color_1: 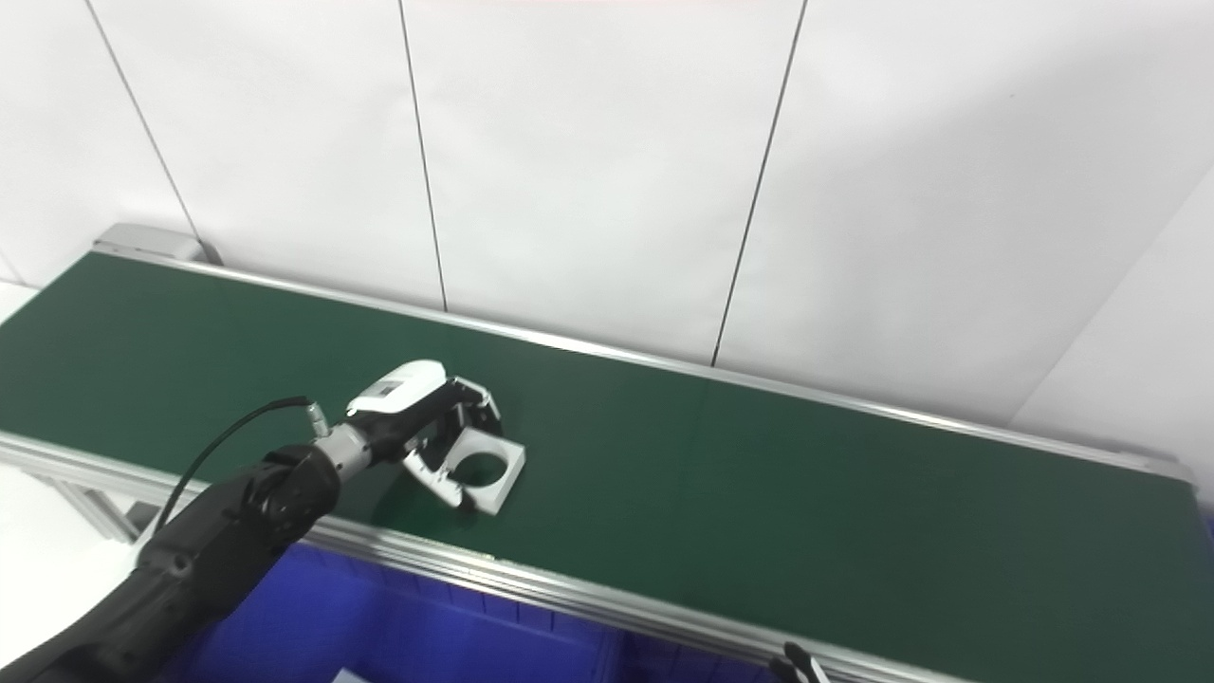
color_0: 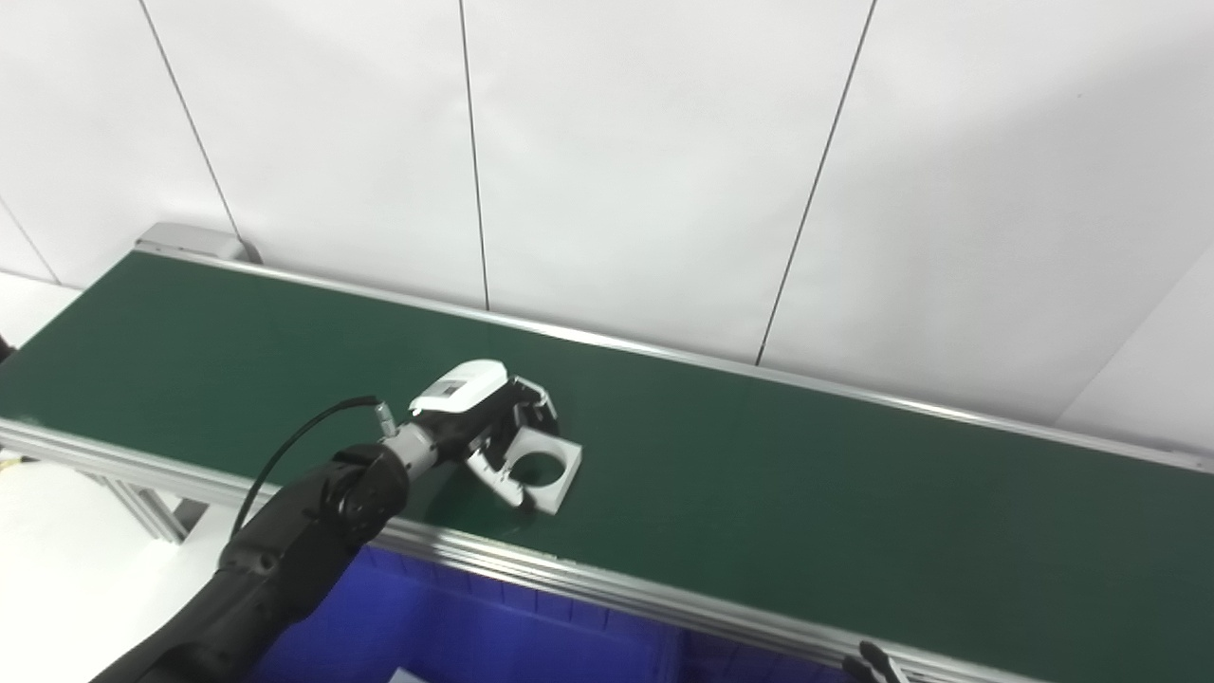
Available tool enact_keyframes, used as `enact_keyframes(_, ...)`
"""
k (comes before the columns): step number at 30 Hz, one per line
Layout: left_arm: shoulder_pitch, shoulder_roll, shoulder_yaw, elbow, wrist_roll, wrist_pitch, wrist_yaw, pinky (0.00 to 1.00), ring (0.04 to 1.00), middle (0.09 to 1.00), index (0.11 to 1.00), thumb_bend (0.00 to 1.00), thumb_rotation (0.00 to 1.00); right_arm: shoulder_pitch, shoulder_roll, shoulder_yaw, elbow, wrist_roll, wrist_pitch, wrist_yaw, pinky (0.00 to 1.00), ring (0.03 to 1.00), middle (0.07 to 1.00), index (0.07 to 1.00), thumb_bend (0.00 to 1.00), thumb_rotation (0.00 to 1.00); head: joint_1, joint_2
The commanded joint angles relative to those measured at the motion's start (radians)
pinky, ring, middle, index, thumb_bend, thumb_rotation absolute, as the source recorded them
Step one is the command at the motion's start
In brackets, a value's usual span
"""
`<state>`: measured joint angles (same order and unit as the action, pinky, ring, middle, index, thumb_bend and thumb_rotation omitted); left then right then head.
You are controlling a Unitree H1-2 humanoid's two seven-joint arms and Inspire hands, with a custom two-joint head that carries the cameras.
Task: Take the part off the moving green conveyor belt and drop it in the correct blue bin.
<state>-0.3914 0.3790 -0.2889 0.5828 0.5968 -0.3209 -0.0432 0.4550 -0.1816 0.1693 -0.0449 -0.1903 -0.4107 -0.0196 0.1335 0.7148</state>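
A grey square part with a round hole (color_0: 548, 465) lies on the green conveyor belt (color_0: 806, 493), near its front edge. My left hand (color_0: 488, 417) reaches over the front rail onto the belt and is closed around the part. The fingers (color_0: 536, 396) curl against its far side. The thumb (color_0: 493, 474) presses along its near left edge. The part looks flat on the belt or barely off it. The same grasp shows in the right eye view (color_1: 432, 427). Of my right hand only dark fingertips (color_0: 877, 662) show at the bottom edge.
A blue bin (color_0: 455, 626) stands below the belt's front rail (color_0: 607, 583), under my left arm. A white panelled wall (color_0: 645, 171) runs behind the belt. The belt's left end has a grey metal frame (color_0: 194, 237).
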Motion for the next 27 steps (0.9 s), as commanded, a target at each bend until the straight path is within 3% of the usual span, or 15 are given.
enact_keyframes(1,-0.041,-0.012,-0.008,0.018,-0.019,-0.042,0.017,0.45,0.412,0.505,0.516,0.50,0.00,0.004,0.006,-0.005,-0.036,-0.001,-0.058,-0.018,0.75,0.831,0.861,0.920,0.88,0.55,0.001,0.001)
enact_keyframes(5,-0.043,-0.009,-0.022,0.019,-0.024,-0.036,-0.006,0.47,0.428,0.508,0.499,0.50,0.00,0.004,0.007,-0.003,-0.037,-0.011,-0.058,-0.026,0.75,0.828,0.860,0.918,0.88,0.55,0.001,0.000)
enact_keyframes(10,-0.016,0.004,-0.004,-0.035,-0.031,-0.077,0.050,0.44,0.414,0.509,0.504,0.50,0.00,0.005,0.007,0.006,-0.038,-0.003,-0.059,-0.032,0.75,0.829,0.862,0.917,0.87,0.54,-0.015,0.000)
enact_keyframes(12,0.011,0.013,0.029,-0.117,-0.063,-0.090,0.060,0.43,0.409,0.509,0.515,0.50,0.00,0.007,0.008,0.008,-0.039,0.000,-0.058,-0.032,0.74,0.827,0.861,0.917,0.87,0.54,-0.023,0.001)
enact_keyframes(18,0.098,0.006,0.144,-0.407,-0.160,-0.020,0.029,0.43,0.410,0.505,0.526,0.50,0.00,0.006,0.006,0.015,-0.041,-0.016,-0.058,-0.044,0.74,0.821,0.859,0.916,0.87,0.54,-0.058,0.003)
enact_keyframes(27,0.212,0.004,0.189,-0.619,-0.243,0.001,-0.027,0.39,0.411,0.505,0.521,0.50,0.00,0.011,0.021,0.014,-0.052,-0.015,-0.058,-0.037,0.73,0.826,0.857,0.913,0.89,0.54,-0.129,0.026)
